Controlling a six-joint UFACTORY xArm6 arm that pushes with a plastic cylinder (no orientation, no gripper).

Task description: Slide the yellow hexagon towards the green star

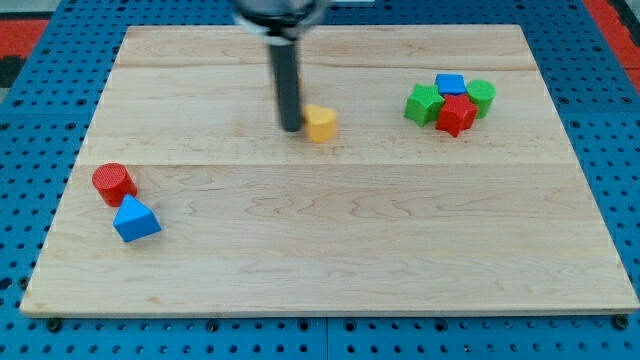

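The yellow hexagon [321, 123] lies on the wooden board [330, 240], mostly hidden behind the rod. My tip [291, 128] stands just left of the yellow heart, touching or nearly touching its left side. The green star [423, 104] sits at the view's upper right, at the left end of a tight cluster, well to the right of the yellow hexagon. The rod rises from the tip to the view's top edge.
The cluster at the upper right also holds a blue cube [451, 84], a red star [456, 115] and a green cylinder [482, 96]. A red cylinder [113, 183] and a blue triangle [135, 219] lie at the left.
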